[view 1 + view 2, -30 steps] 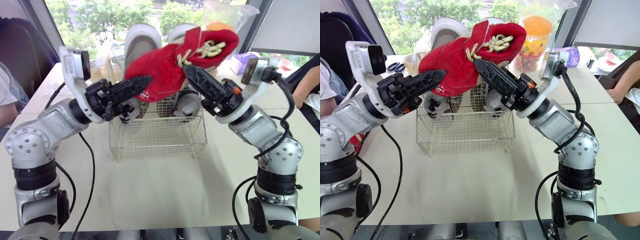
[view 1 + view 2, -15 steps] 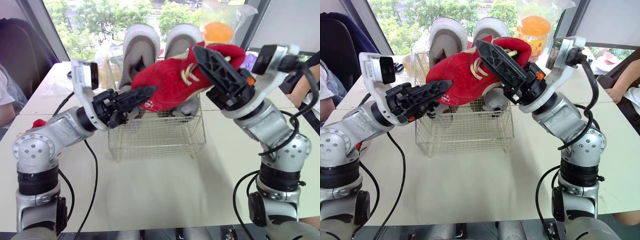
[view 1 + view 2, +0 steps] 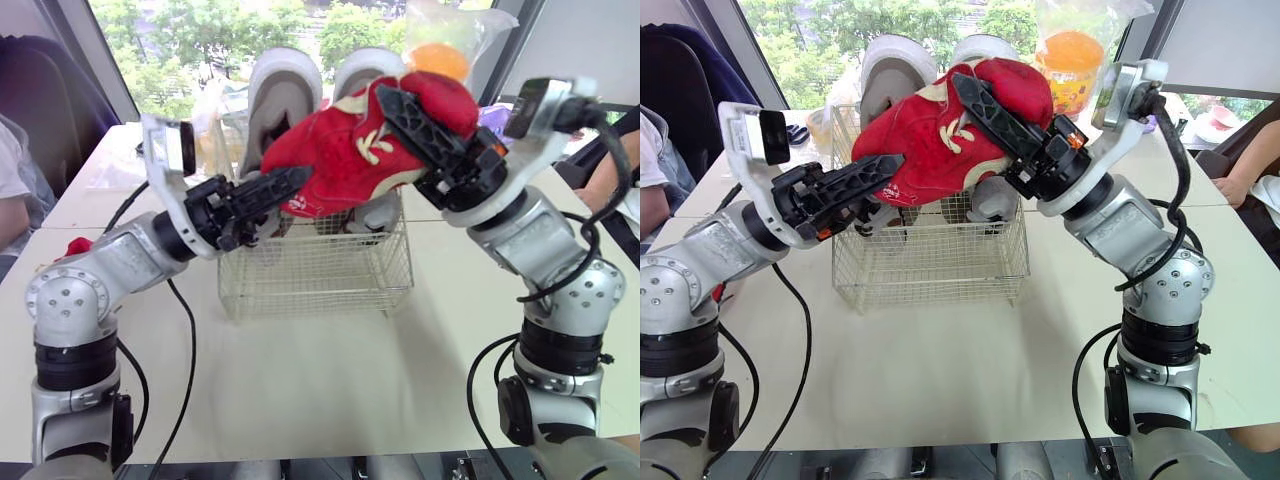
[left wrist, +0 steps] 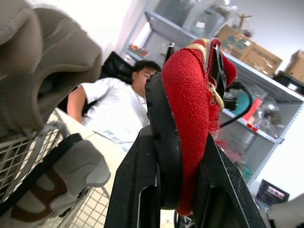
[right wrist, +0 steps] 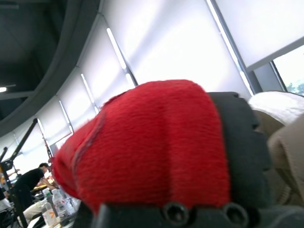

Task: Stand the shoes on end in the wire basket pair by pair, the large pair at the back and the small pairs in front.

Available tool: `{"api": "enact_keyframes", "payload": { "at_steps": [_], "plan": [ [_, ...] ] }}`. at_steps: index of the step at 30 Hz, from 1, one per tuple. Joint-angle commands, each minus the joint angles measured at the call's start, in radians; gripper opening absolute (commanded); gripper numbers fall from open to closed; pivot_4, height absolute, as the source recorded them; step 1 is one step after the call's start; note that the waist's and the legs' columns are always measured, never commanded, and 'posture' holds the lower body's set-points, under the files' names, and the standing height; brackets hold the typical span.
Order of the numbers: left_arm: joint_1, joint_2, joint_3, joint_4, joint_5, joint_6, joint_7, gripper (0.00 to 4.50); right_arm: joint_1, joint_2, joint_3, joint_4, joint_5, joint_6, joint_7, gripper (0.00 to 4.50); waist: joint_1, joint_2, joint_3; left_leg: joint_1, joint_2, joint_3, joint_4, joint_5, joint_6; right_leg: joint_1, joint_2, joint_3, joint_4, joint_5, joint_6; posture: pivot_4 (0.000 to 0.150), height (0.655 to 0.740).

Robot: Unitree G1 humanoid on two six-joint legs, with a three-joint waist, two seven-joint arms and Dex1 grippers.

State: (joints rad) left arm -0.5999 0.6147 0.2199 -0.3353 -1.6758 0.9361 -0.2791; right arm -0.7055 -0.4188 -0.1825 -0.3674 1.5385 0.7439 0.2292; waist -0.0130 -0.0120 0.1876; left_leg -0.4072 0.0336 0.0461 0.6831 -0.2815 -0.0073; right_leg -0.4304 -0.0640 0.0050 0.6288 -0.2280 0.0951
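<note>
A red shoe [image 3: 340,155] with cream laces hangs lengthwise above the wire basket [image 3: 315,275], held between both arms. My left gripper [image 3: 285,182] is shut on its left end; in the left wrist view the red shoe [image 4: 190,118] and its black sole sit between the fingers [image 4: 142,190]. My right gripper [image 3: 392,110] is shut on the right end, one finger lying across the top. The large grey pair [image 3: 283,85] stands on end at the back of the basket, behind the red shoe.
An orange-lidded jar in a plastic bag [image 3: 437,55] stands behind the basket on the right. A small red object [image 3: 75,245] lies on the table at the far left. People sit at the left edge [image 3: 10,190] and the right edge [image 3: 610,190].
My right gripper has closed onto the shoe's right end. The shoe has rolled so its laces face more toward me, and it sits about as high over the basket as a second ago.
</note>
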Motion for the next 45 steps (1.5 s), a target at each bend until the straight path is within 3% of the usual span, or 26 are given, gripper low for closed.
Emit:
{"api": "enact_keyframes", "payload": {
  "at_steps": [1,5,8,13,19,24,27,34,42,45],
  "plan": [
    [-0.012,0.057,0.015,-0.037,-0.044,0.021,-0.001,2.49,-0.038,-0.038,0.015,-0.011,0.001,0.037,0.021,1.09,-0.001,0.0,0.0,0.0,0.0,0.0,0.0,0.0,0.0,0.0,0.0,0.0,0.0,0.0,0.0,0.15,0.74],
    [0.027,0.192,0.046,-0.05,-0.009,0.083,-0.108,4.47,-0.077,-0.189,-0.005,0.041,-0.034,0.118,0.14,1.09,-0.001,0.0,0.001,-0.001,0.0,0.001,-0.001,0.0,0.0,-0.002,0.0,0.001,0.0,0.0,0.0,0.15,0.74],
    [0.077,0.363,0.077,-0.03,0.142,0.119,-0.291,4.47,-0.161,-0.411,0.069,0.124,-0.235,0.167,0.426,1.09,0.0,0.001,0.001,-0.002,0.0,0.003,-0.002,0.0,0.0,-0.004,0.0,0.002,-0.001,-0.001,-0.001,0.15,0.74],
    [0.081,0.449,0.083,0.004,0.271,0.085,-0.44,4.47,-0.242,-0.551,0.277,0.23,-0.616,0.0,0.795,1.09,-0.001,0.0,0.001,-0.001,0.0,0.004,-0.003,0.0,0.0,-0.004,0.0,0.002,-0.004,-0.002,-0.004,0.15,0.74],
    [0.088,0.444,0.108,-0.006,0.33,0.072,-0.472,4.47,-0.259,-0.499,0.389,0.303,-0.841,-0.162,1.008,1.09,-0.001,0.0,0.002,-0.002,0.0,0.005,-0.003,0.0,0.0,-0.004,0.0,0.003,-0.004,-0.002,-0.003,0.15,0.74],
    [0.109,0.429,0.134,-0.021,0.336,0.075,-0.46,4.47,-0.22,-0.413,0.472,0.352,-1.017,-0.285,1.055,1.09,-0.001,0.0,0.002,-0.002,0.0,0.005,-0.002,0.0,0.0,-0.005,0.0,0.003,-0.003,-0.002,-0.003,0.15,0.74],
    [0.117,0.431,0.145,-0.018,0.345,0.076,-0.464,4.47,-0.206,-0.394,0.471,0.359,-1.05,-0.286,1.082,1.09,0.0,0.0,0.002,-0.002,0.0,0.005,-0.002,0.0,0.0,-0.005,0.0,0.003,-0.002,-0.002,-0.003,0.15,0.74],
    [0.16,0.432,0.175,-0.027,0.358,0.092,-0.445,4.5,-0.185,-0.42,0.414,0.272,-1.029,-0.202,1.107,4.3,0.0,-0.001,0.002,0.0,0.0,0.005,-0.001,0.0,0.0,-0.004,0.0,0.003,0.0,-0.002,-0.003,0.15,0.74],
    [0.268,0.442,0.286,-0.035,0.365,0.114,-0.317,4.5,-0.223,-0.501,0.249,0.174,-0.939,-0.103,1.111,4.42,0.001,-0.001,0.002,-0.001,0.0,0.004,-0.001,0.0,0.0,-0.005,-0.001,0.004,0.0,-0.002,-0.003,0.15,0.74],
    [0.33,0.453,0.365,-0.058,0.437,0.126,-0.18,4.5,-0.31,-0.529,0.2,0.21,-0.91,-0.083,1.143,4.42,-0.001,0.0,0.003,-0.001,0.0,0.004,-0.002,0.0,0.0,-0.006,-0.002,0.005,0.0,-0.002,-0.003,0.15,0.74]
  ]
}}
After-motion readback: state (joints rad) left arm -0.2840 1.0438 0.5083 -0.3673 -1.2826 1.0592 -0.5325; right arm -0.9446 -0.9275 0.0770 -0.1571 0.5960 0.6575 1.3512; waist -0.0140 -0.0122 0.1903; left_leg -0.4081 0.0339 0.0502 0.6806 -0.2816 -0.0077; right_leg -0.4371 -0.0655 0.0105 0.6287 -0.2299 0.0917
